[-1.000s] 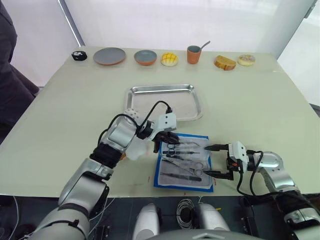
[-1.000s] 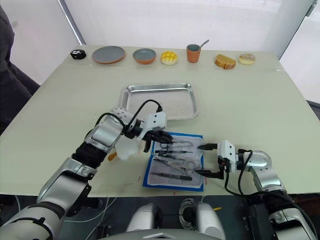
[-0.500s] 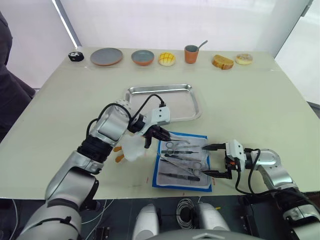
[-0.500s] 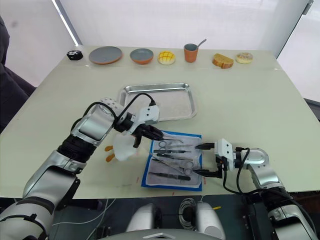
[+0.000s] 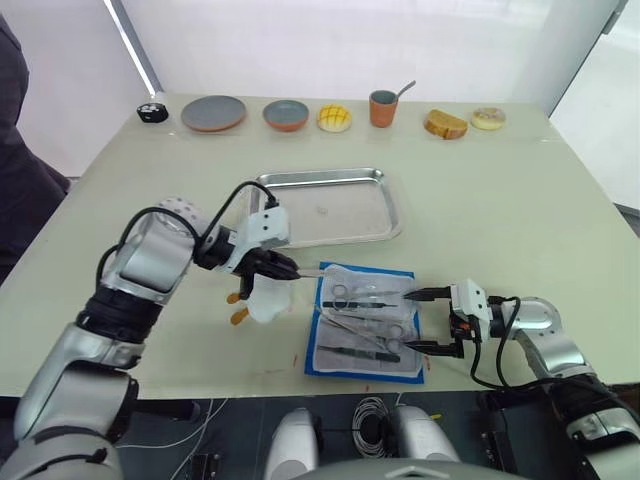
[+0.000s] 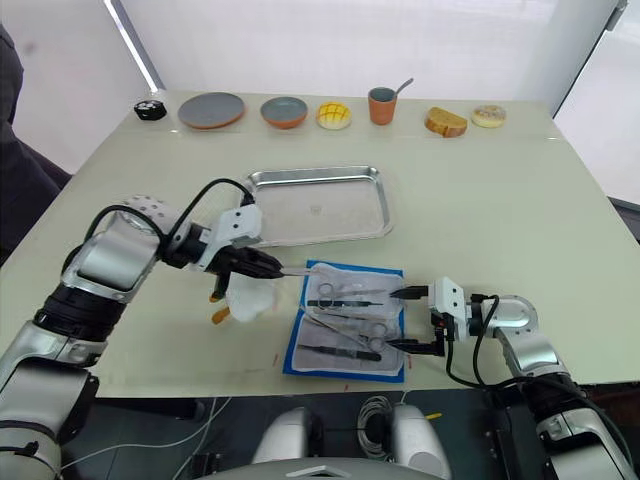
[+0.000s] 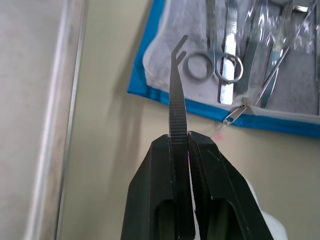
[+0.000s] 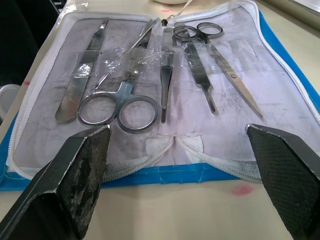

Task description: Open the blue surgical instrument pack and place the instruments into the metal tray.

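Your R gripper [image 5: 424, 320] sits wide apart at the pack's [image 5: 366, 323] right edge, near the table's front edge. Pack's open; several instruments [image 8: 125, 102] left inside. L gripper [image 5: 288, 270] is clamped on tweezers [image 7: 176, 95], just off pack's left. Tray [image 5: 390, 205] beyond looks empty, so you've barely started.

Your left gripper [image 5: 285, 268] was down over the top-left corner of the pack [image 5: 367, 324] a second ago, fingers right in among the instruments [image 8: 150, 95]. Now it's pulled back off the pack to the pack's left, and it's come away clamped on a pair of tweezers [image 7: 177, 95]. The tips still reach just over the pack's left edge. With the arm swung out, you can still see only part of the white toy [image 5: 262, 300] beside the pack.
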Robot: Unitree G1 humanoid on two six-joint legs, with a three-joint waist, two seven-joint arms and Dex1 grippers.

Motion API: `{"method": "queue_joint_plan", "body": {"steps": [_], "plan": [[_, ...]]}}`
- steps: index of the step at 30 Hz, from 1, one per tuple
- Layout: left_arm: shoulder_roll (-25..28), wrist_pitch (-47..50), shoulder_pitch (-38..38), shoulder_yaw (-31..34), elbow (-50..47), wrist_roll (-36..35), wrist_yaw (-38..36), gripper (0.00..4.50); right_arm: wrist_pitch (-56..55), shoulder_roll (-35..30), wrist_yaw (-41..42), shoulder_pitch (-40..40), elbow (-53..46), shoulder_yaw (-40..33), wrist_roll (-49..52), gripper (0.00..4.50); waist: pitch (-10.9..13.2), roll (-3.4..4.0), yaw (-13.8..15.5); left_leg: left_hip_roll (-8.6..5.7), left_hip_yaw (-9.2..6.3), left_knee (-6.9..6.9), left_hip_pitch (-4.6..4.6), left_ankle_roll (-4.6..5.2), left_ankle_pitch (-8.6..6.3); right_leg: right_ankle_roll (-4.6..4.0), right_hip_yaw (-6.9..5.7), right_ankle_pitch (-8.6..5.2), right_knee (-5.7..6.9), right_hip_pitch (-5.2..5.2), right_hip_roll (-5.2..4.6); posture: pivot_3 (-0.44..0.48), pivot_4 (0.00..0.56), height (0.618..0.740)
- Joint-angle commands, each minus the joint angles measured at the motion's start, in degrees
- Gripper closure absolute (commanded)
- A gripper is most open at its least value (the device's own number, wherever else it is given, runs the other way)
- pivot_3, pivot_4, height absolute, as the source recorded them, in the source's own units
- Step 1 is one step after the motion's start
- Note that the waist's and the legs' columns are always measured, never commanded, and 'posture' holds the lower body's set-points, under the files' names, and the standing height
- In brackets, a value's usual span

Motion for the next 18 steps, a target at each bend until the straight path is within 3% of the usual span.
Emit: {"method": "queue_joint_plan", "body": {"steps": [1, 8, 12, 18], "plan": [[0.58, 2.39, 0.75, 5.96, -2.02, -3.39, 2.94, 4.46, 2.02, -0.63, -0.79, 1.65, 6.44, 4.42, -7.06, 0.0, 0.0, 0.0, -0.06, 0.0, 0.01, -0.02, 0.01, 0.0, 0.0, 0.0, 0.0, 0.0, 0.0, 0.0, 0.0, 0.0, 0.15, 0.74], [-7.67, 9.57, -0.77, 13.64, -0.23, -4.38, 21.11, 4.46, 1.86, -0.69, -0.35, 1.01, 6.95, 4.51, -6.98, 0.0, -0.02, -0.04, 0.04, -0.01, 0.0, -0.03, 0.01, 0.0, 0.0, 0.16, -0.05, 0.08, 0.0, 0.0, 0.0, 0.0, 0.15, 0.74], [-17.12, 17.29, -2.67, 19.18, -1.46, -2.33, 39.74, 4.46, 2.08, -0.81, -0.28, 0.82, 6.75, 4.25, -6.65, 0.0, -0.05, -0.09, 0.15, -0.01, -0.01, -0.03, 0.02, 0.0, 0.0, 0.17, -0.07, 0.1, 0.0, 0.02, 0.01, 0.0, 0.15, 0.74], [-28.12, 27.32, -5.78, 22.36, -2.98, -0.34, 57.9, 4.46, 2.84, -1.29, 0.36, 0.67, 6.28, 4.0, -6.07, 0.0, -0.07, -0.13, 0.07, -0.03, -0.06, -0.02, 0.0, -0.01, 0.0, 0.2, -0.05, 0.12, 0.01, 0.03, 0.0, 0.0, 0.15, 0.74]]}}
